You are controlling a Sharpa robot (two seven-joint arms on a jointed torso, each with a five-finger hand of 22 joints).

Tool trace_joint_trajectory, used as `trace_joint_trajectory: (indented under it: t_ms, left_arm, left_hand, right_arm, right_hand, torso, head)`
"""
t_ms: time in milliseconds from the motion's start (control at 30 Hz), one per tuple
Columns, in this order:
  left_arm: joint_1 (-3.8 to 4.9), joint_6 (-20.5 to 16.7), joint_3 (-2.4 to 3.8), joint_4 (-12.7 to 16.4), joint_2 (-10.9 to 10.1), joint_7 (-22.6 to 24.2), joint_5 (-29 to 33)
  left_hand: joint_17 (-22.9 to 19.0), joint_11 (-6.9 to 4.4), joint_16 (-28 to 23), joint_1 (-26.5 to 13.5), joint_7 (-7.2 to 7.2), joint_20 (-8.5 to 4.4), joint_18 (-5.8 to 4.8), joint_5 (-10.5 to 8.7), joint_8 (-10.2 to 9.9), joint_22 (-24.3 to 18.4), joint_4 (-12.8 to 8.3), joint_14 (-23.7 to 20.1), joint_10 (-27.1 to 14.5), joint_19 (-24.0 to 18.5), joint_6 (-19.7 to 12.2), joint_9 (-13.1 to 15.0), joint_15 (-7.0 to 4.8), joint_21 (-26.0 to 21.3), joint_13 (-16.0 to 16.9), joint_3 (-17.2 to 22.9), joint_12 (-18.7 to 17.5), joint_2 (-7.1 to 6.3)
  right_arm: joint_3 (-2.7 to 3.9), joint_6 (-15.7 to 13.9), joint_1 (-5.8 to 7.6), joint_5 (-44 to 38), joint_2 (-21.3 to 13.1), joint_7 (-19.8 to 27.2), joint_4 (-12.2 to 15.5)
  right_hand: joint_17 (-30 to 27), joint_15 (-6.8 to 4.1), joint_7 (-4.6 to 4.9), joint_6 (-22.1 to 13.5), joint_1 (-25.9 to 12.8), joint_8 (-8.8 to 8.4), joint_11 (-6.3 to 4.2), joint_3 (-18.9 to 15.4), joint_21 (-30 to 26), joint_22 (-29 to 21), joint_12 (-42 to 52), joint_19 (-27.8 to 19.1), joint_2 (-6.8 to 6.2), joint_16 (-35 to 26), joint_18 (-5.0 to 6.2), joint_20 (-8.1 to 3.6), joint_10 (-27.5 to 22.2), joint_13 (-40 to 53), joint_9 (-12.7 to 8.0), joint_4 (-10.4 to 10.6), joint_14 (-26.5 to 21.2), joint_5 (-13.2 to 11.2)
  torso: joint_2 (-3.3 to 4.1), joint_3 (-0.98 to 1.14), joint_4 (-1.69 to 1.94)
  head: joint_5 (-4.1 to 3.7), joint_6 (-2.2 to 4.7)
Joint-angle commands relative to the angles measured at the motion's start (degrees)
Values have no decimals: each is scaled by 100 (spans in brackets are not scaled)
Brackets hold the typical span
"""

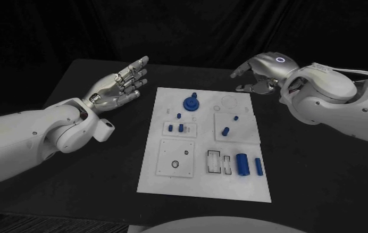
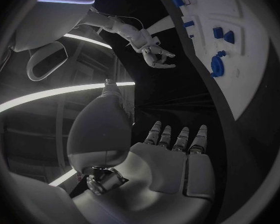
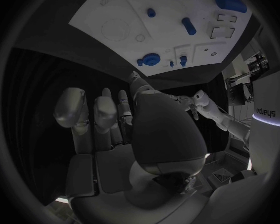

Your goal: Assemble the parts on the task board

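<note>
We see the left hand above the surface near the task board's far-left corner, fingers spread and holding nothing. The right hand hovers off the board's far-right corner, fingers loosely curved, also holding nothing. Blue parts lie beside empty recesses along the board's near right; a round blue part sits toward the far edge.

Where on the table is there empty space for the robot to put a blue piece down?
Bare black table lies left of the task board, near the left hand, and also right of it, nearer than the right hand. The board's middle and near right corner are crowded with blue parts.
</note>
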Motion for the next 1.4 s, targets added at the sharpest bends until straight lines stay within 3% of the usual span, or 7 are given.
trace_joint_trajectory:
  t_ms: [33, 133, 367, 467, 1000, 1267, 1400]
  left_arm:
    - [-13, 443, 4, 67, 23, 278, 846]
    - [-17, 444, 4, 111, 27, 304, 1046]
    - [-20, 346, 4, 190, 20, 386, 1181]
    - [-22, 317, 4, 220, 9, 390, 1200]
    - [-47, 345, 3, 224, 6, 295, 1217]
    - [-58, 406, 2, 213, 12, 282, 1218]
    - [-62, 432, 2, 203, 17, 276, 1218]
  left_hand:
    - [-5, -80, -20, -141, -335, -44, 227, -10, -66, -280, -5, 8, -7, -58, -382, -70, -54, -49, -5, 148, -19, 150]
    - [-5, -124, -20, -177, -430, -172, 264, -16, -78, -342, -7, 8, -7, -56, -457, -82, -132, -55, -5, 214, -19, 229]
    - [-5, -303, -20, -142, -231, -1131, 547, -25, -74, -342, -17, 8, -7, -56, -455, -79, -579, -55, -5, 429, -19, 515]
    - [-5, -221, -20, -107, -204, -1302, 546, -32, -68, -342, -26, 8, -7, -56, -430, -73, -683, -55, -5, 551, -19, 713]
    - [-5, 188, -20, 165, -108, -854, 513, -33, -61, -342, -41, 8, -7, -56, -375, -65, -233, -55, -5, 712, -19, 1105]
    - [-5, 274, -20, 243, -51, -693, 565, -26, -57, -342, -34, 8, -7, -56, -356, -62, -167, -55, -5, 662, -19, 955]
    - [-5, 408, -20, 334, 49, -596, 590, -16, -48, -342, -33, 8, -7, -56, -312, -54, -97, -55, -5, 680, -19, 963]
  right_arm:
    - [3, 505, -53, -166, 31, -2, -47]
    - [3, 592, -108, -168, 71, 41, -97]
    - [3, 678, -212, -170, 111, 142, -149]
    - [3, 713, -239, -164, 113, 168, -153]
    - [3, 811, -493, -42, -53, 189, -21]
    - [3, 804, -631, -13, -54, 203, -59]
    - [2, 806, -685, -9, -30, 206, -102]
  right_hand:
    - [-4, 6, 42, 15, 7, -11, -3, 0, -24, 736, -32, -33, -60, -18, 118, -12, 65, -20, -8, 60, -30, -57]
    - [0, 17, 103, -11, 72, -16, 22, 57, -32, 740, -44, -25, 25, -14, 115, -7, 129, -63, -15, 58, -26, -141]
    - [13, 23, 206, 2, 241, -7, 24, 135, -13, 753, -46, 1, 164, 0, 109, 0, 266, -137, -21, -73, -13, -132]
    - [50, 17, 261, 17, 251, -3, 12, 143, 26, 766, -21, 26, 211, 29, 103, -4, 410, -167, -22, -104, 11, -131]
    - [54, 65, 543, 181, 150, 23, -2, 56, 35, 777, -84, 65, 175, 35, 95, 28, 728, -314, -17, -132, 40, -124]
    - [48, 85, 594, 191, 159, 17, -1, 59, 23, 776, -104, 65, 179, 31, 94, 39, 736, -336, -20, -143, 40, -117]
    - [53, 108, 792, 286, 198, 32, 3, 78, 19, 778, -144, 74, 190, 37, 94, 64, 784, -393, -18, -181, 47, -60]
  torso:
    - [7, -79, 62]
    - [-5, -105, 64]
    - [-40, -121, 60]
    - [-47, -118, 62]
    - [-46, -107, 53]
    - [-37, -105, 62]
    - [-47, -106, 64]
  head:
    - [-122, 81]
    - [-186, 99]
    - [-260, 113]
    - [-276, 99]
    - [-284, 85]
    - [-318, 97]
    - [-321, 65]
